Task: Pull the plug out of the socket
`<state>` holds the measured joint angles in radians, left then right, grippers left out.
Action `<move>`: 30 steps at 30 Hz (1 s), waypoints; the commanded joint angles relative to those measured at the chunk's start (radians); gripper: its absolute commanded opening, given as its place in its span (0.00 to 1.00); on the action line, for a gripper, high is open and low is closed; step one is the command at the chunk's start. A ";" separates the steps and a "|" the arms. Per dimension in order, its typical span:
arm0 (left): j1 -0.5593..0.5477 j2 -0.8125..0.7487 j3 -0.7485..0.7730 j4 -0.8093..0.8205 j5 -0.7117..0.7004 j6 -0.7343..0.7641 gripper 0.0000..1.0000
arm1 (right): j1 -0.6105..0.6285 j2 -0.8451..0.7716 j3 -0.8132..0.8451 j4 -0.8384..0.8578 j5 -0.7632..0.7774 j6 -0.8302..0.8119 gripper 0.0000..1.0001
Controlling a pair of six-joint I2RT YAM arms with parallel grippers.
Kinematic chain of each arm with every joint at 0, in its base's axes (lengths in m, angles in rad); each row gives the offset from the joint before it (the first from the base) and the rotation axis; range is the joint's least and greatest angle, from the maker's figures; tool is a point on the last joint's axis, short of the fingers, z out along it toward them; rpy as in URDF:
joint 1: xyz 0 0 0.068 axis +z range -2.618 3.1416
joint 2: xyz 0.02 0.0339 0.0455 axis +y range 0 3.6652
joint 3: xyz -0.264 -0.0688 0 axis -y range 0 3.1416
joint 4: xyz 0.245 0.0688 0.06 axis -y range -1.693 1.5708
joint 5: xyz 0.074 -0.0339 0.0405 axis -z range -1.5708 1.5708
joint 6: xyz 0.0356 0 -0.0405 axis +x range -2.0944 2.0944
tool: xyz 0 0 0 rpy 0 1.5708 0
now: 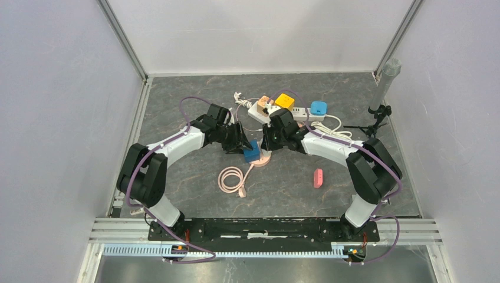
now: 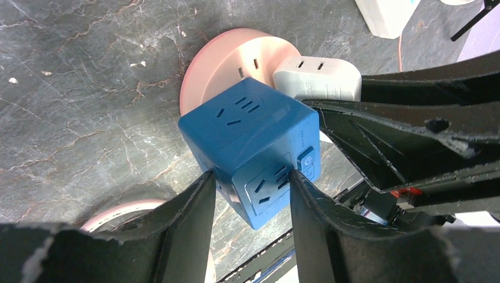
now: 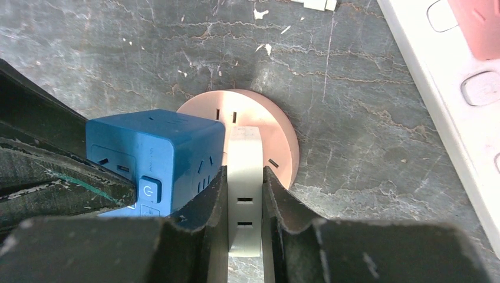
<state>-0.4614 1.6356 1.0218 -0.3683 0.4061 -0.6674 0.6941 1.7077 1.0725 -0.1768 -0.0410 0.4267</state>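
Note:
A round pink socket [image 1: 265,158] lies mid-table with a blue cube plug [image 1: 252,152] and a white flat plug on it. In the left wrist view my left gripper [image 2: 250,177] is half open around the blue cube [image 2: 253,135], one finger on each side face, above the pink socket [image 2: 224,65] and beside the white plug [image 2: 318,79]. In the right wrist view my right gripper [image 3: 244,171] is shut on the white plug [image 3: 243,153], which stands on the pink socket [image 3: 271,124] next to the blue cube [image 3: 153,150]. Both grippers meet over the socket [image 1: 242,144] [image 1: 268,143].
A white power strip [image 1: 298,113] lies behind, carrying a yellow cube [image 1: 285,101], a light blue plug [image 1: 319,108] and a pink plug [image 1: 265,101]. The socket's pink coiled cable [image 1: 231,178] lies in front. A small pink piece [image 1: 318,177] lies right. A grey post [image 1: 386,76] stands far right.

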 commanded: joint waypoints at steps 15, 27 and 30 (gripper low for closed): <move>-0.003 0.104 -0.083 -0.168 -0.252 0.098 0.54 | -0.034 -0.058 -0.004 0.205 -0.344 0.164 0.00; -0.004 0.107 -0.089 -0.163 -0.271 0.093 0.53 | -0.012 -0.038 0.041 0.099 -0.267 0.107 0.00; -0.005 0.107 -0.089 -0.162 -0.270 0.094 0.53 | -0.019 -0.032 0.021 0.166 -0.347 0.150 0.00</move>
<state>-0.4618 1.6421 1.0199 -0.3634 0.4038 -0.6643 0.6392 1.7157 1.0573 -0.1509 -0.1570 0.4988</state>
